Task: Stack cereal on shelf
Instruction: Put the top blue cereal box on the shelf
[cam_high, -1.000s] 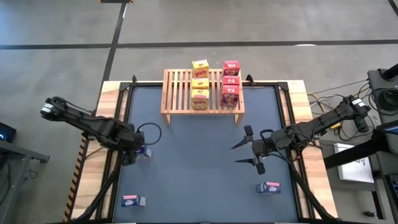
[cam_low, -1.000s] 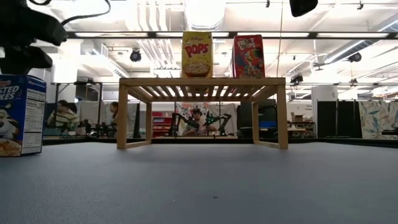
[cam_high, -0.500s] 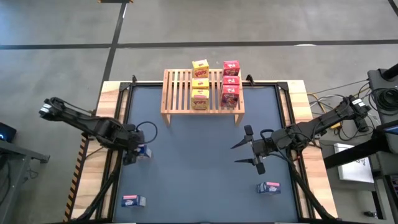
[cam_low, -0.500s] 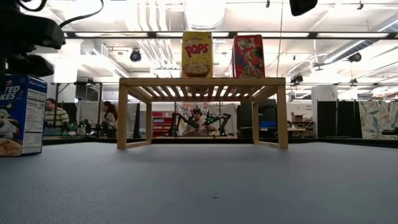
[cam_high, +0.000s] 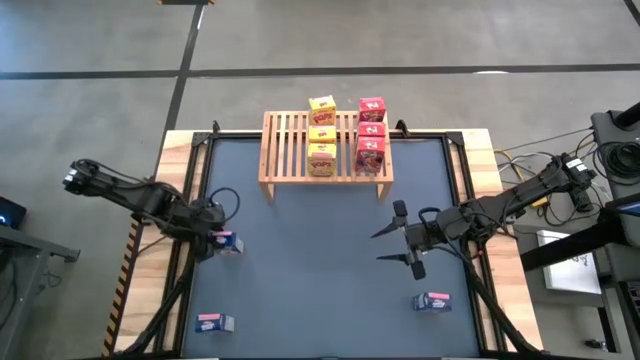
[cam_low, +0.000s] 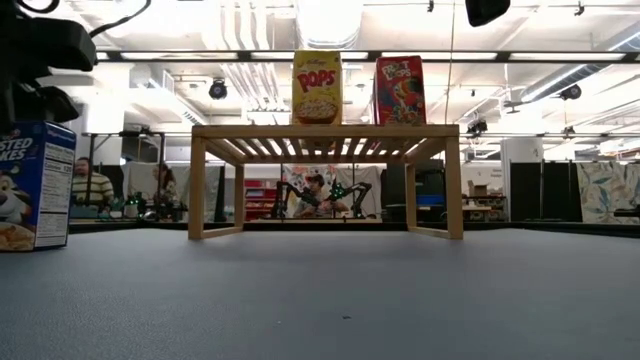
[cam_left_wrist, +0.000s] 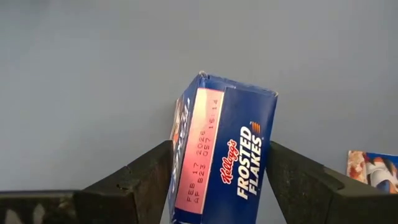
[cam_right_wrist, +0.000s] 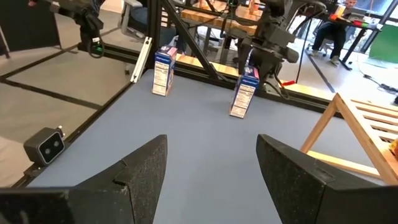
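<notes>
1. High view: the shelf (cam_high: 325, 145) stands at the middle of the table's (cam_high: 320, 300) far edge. On its slats three yellow boxes (cam_high: 321, 132) lie in a row running front to back, and three red boxes (cam_high: 370, 130) lie in a second row just beside them, toward the shelf's right end. The left gripper (cam_high: 212, 240) is near the table's left edge, its fingers open just above a blue box (cam_high: 226, 242). A second blue box (cam_high: 214, 323) sits near the front left corner and a third blue box (cam_high: 432, 301) near the front right. The right gripper (cam_high: 392, 245) hovers over the right half of the table, fingers spread, holding nothing

2. Low view: the shelf (cam_low: 325, 135) stands across the middle, with one yellow box (cam_low: 316, 87) and one red box (cam_low: 400, 90) showing upright on top. A blue box (cam_low: 35, 185) stands at the left edge of the picture under the dark left arm. People sit in the room behind the table

3. Left wrist view: the blue box (cam_left_wrist: 221, 155) sits tilted between the two fingers (cam_left_wrist: 140, 177), both open above it. Another box (cam_left_wrist: 372, 171) shows on the table behind

4. Right wrist view: the right gripper's fingers (cam_right_wrist: 146, 165) stand wide apart over bare table. Across the table the left gripper (cam_right_wrist: 264, 59) hovers open over a blue box (cam_right_wrist: 244, 92); another blue box (cam_right_wrist: 163, 71) stands apart from it. A corner of the shelf (cam_right_wrist: 360, 134) shows
</notes>
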